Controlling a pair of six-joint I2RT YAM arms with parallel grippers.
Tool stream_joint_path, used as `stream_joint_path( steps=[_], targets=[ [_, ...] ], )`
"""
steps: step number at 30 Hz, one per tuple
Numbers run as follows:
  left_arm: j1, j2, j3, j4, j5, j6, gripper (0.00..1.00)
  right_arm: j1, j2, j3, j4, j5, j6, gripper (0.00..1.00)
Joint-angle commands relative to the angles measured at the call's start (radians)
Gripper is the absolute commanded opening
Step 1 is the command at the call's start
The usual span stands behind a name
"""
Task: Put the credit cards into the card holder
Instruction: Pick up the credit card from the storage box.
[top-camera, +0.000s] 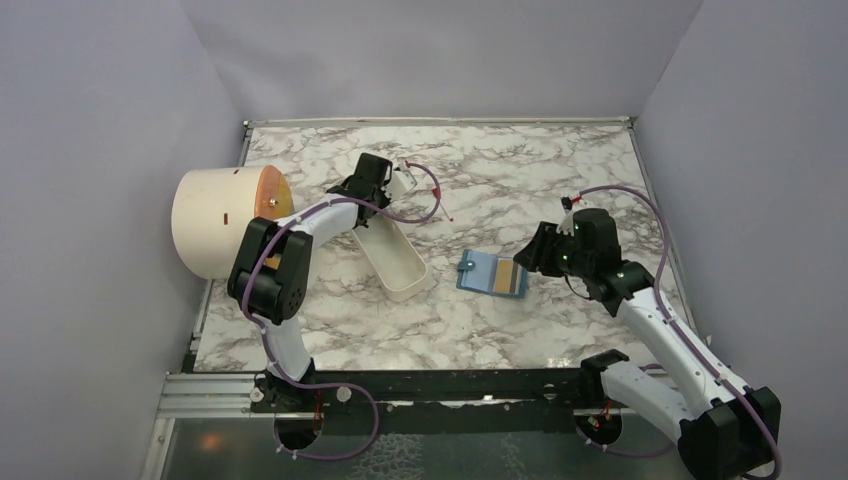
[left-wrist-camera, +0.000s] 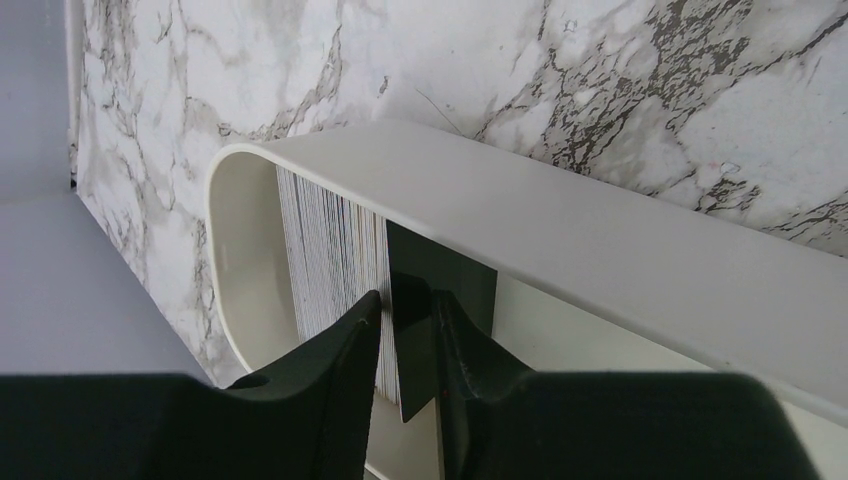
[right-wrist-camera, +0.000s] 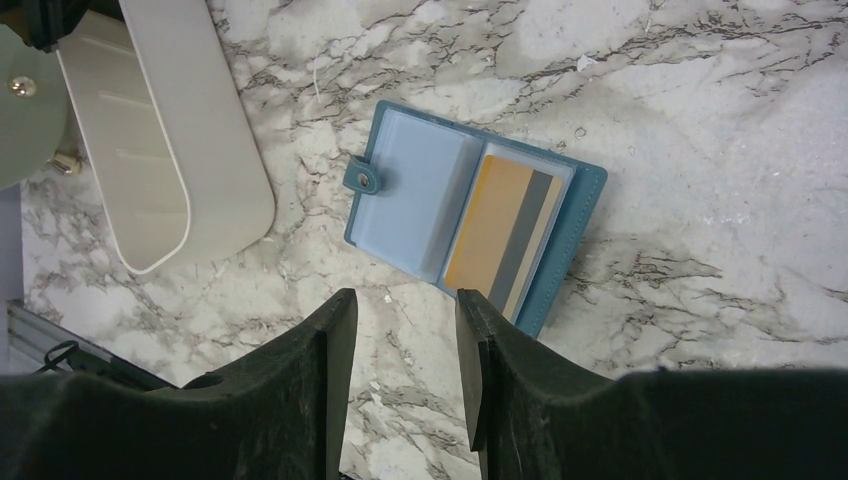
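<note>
Two arms divide the work. The left pincer (left-wrist-camera: 405, 310) reaches down into the long white tray (left-wrist-camera: 560, 200), where a row of cards (left-wrist-camera: 330, 250) stands on edge, packed toward the tray's rounded end. Upright like that, each card offers a top edge to pinch, which is probably why the fingers come from above. The jaws stand narrowed on either side of a dark card (left-wrist-camera: 440, 270) at the end of the row away from the rounded wall. Whether they already squeeze it I cannot tell.

The card holder (top-camera: 492, 274) lies open and flat on the bench (top-camera: 520, 170), at about 3 o'clock from the tray in the top view and apart from it. Its snap (right-wrist-camera: 362, 178) sits on the 9 o'clock side. A yellow-orange card (right-wrist-camera: 490, 230) with a grey band sits in the pocket of the 3 o'clock panel, and the other panel shows no card. The right pincer (right-wrist-camera: 405, 297) hovers just at 3 o'clock of the holder, jaws partly open with nothing between them, likely waiting to steady the holder.

A cream cylinder (top-camera: 215, 225) lies on its side at 9 o'clock of the tray, close to the left arm. The tray wall and the neighbouring cards crowd the dark card, so a pinch may drag the next card along.
</note>
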Motion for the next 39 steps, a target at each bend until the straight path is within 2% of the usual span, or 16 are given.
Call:
stream_joint_path(
  steps=[1,7,12,21,26,31,35,39],
  targets=[
    [-0.004,-0.029,0.013,-0.013,-0.038,0.01,0.25,0.004,-0.016,-0.001,0.006,-0.021,0.008,0.42],
    [-0.013,-0.016,0.055,-0.067,-0.047,-0.016,0.06,0.003,-0.029,-0.006,0.015,-0.033,0.015,0.42],
    [-0.018,-0.037,0.086,-0.141,0.018,-0.077,0.0,0.003,-0.035,-0.011,0.014,-0.048,0.013,0.42],
    [-0.019,-0.109,0.108,-0.213,0.082,-0.204,0.0,0.004,-0.066,0.03,-0.018,-0.062,-0.004,0.42],
    [-0.018,-0.2,0.102,-0.218,0.102,-0.281,0.0,0.004,-0.081,0.021,0.002,-0.102,0.011,0.42],
    [-0.017,-0.25,0.127,-0.23,0.096,-0.434,0.0,0.004,-0.076,0.019,0.035,-0.158,0.03,0.42],
    [-0.016,-0.286,0.137,-0.225,0.247,-0.596,0.0,0.004,-0.067,-0.001,0.11,-0.23,0.074,0.42],
    [-0.016,-0.316,0.124,-0.203,0.457,-0.718,0.0,0.004,-0.053,-0.012,0.175,-0.308,0.114,0.42]
  ],
)
